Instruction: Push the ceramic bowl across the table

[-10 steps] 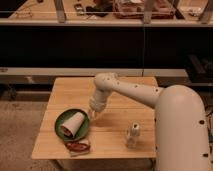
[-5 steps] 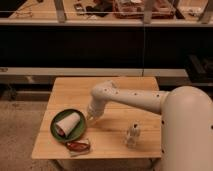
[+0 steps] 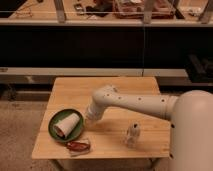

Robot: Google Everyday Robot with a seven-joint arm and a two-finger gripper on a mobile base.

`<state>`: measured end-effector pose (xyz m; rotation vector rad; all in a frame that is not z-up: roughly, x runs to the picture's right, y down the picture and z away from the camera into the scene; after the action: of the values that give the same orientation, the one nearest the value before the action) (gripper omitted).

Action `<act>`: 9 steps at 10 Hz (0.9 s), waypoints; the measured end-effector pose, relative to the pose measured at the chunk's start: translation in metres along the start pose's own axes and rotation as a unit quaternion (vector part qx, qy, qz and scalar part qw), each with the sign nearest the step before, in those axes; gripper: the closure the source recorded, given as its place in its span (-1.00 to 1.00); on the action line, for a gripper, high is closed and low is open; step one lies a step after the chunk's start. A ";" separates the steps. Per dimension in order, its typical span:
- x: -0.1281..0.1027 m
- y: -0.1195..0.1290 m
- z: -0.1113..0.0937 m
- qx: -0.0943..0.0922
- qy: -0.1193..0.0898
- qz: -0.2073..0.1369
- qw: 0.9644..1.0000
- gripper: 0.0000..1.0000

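- Table (image 3: 125, 87): rectangular light bamboo-plank top, board seams visible, carries everything below.
- Ceramic bowl (image 3: 56, 122): shallow round dark-green dish with darker rim, near the table's front-left corner, immediately left of the gripper. Contact with the gripper: can't tell.
- White cup (image 3: 67, 125): pale tapered cup lying on its side inside the bowl, open end facing front-left, left of the gripper.
- Snack packet (image 3: 78, 146): small flat red-and-white wrapper on the table, just below-left of the gripper, at the bowl's front-right edge, near the table's front edge.
- Gripper (image 3: 91, 117): at the end of the white arm, low over the table, pointing down and left at the bowl's right rim. Fingers apart or together: can't tell, wrist housing hides them.
- Arm (image 3: 140, 102): white tube running from the gripper to the right, joins the large white robot body (image 3: 192, 132) at the right frame edge.
- Small white bottle-like object (image 3: 132, 134): upright on the table, well right of the gripper and nearer the front edge; details too small to tell.
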<state>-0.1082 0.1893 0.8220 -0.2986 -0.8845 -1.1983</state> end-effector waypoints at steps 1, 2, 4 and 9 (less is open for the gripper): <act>-0.004 -0.002 0.001 0.002 0.000 -0.009 1.000 1.00; -0.010 -0.001 0.004 0.000 0.000 -0.020 1.000 1.00; -0.016 0.005 0.011 -0.011 0.004 -0.038 0.999 1.00; -0.014 0.000 0.023 -0.033 0.024 -0.037 0.998 1.00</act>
<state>-0.1191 0.2133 0.8263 -0.2920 -0.8205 -1.3002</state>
